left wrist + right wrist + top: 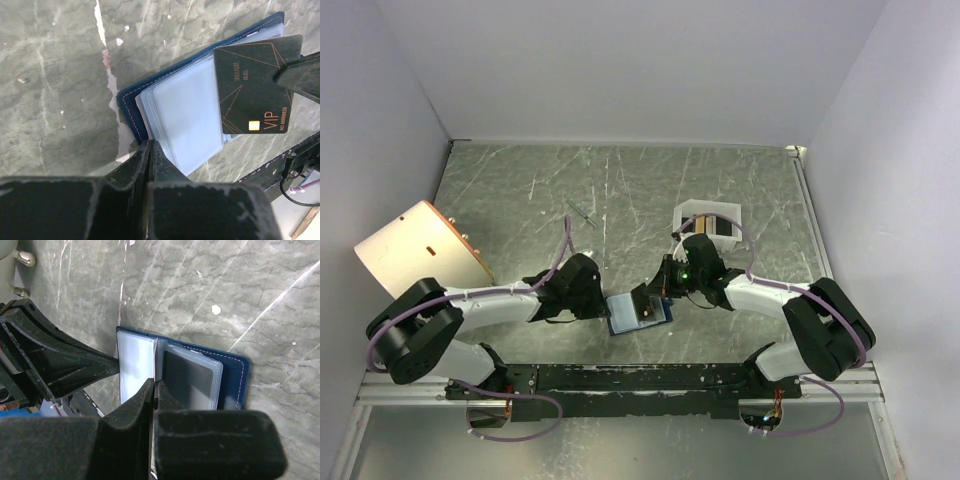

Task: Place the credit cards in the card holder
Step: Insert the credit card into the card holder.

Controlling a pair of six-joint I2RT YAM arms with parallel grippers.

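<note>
Right gripper (154,388): pressed together, pinching one edge of a card. The rest of the card juts free.
Held item: black, gold-lined plastic credit card (250,85) marked VIP. It hovers tilted over the right part of the open holder and is not yet in a sleeve.
Left gripper (150,146): pressed together on the near edge of the holder, seemingly nipping cover and sleeves so that it lies splayed.
Receiving item: dark blue stitched folding card holder (185,115) with clear plastic sleeves. It lies open on the surface between the two arms.
Handling, card: light, stiff and glossy. It is likely to swivel in a corner pinch, so take it mid-edge, opposite the leading edge.
Handling, holder: light and floppy, with slick sleeves. It is likely to slide or fold shut unless pinned at an edge.
Dark patch in one sleeve (right wrist view): card or reflection, cannot tell.
Remaining stock: white tray (708,206) beyond the holder, with dark and tan spare cards (718,228) inside.
Support: grey-green marbled surface (50,75).
</note>
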